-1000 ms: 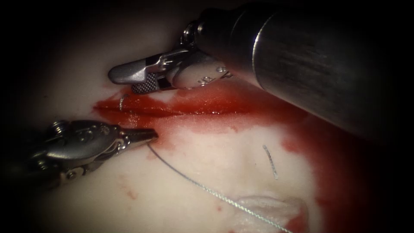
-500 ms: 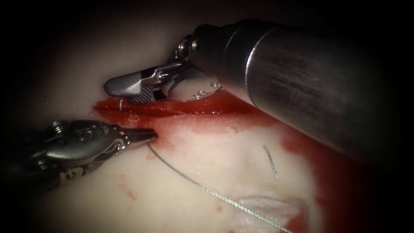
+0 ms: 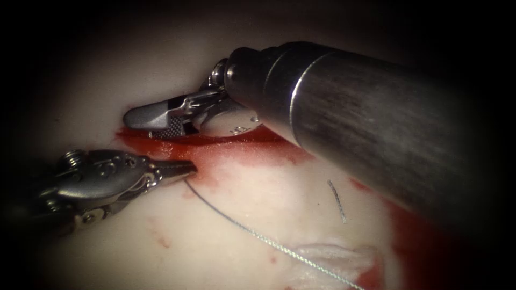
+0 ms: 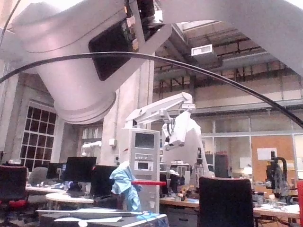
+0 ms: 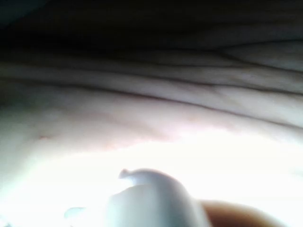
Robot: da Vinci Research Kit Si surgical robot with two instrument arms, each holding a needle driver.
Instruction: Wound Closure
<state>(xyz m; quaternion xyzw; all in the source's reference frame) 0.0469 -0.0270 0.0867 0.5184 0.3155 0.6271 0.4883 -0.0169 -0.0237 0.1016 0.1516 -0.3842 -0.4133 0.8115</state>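
- right tool (image 3: 156,119) has been lowered onto the cut (image 3: 215,140), jaws parted over the short thread end, now hidden.
- thread (image 3: 258,236) is kept clamped below the cut by the left tool (image 3: 183,169).

Two tools are seen in the endoscope view: the right arm's tool (image 3: 153,122) and the left arm's tool (image 3: 180,170). One tissue (image 3: 269,215) is counted, with one cut (image 3: 215,140) running just beneath the right arm's tool and just above the tip of the left arm's tool. One thread (image 3: 252,233) is seen, trailing away from the tip of the left arm's tool. One cut end of thread (image 3: 337,201) is counted, well apart from both tools. One spread of red fluid (image 3: 252,153) is seen along the cut.
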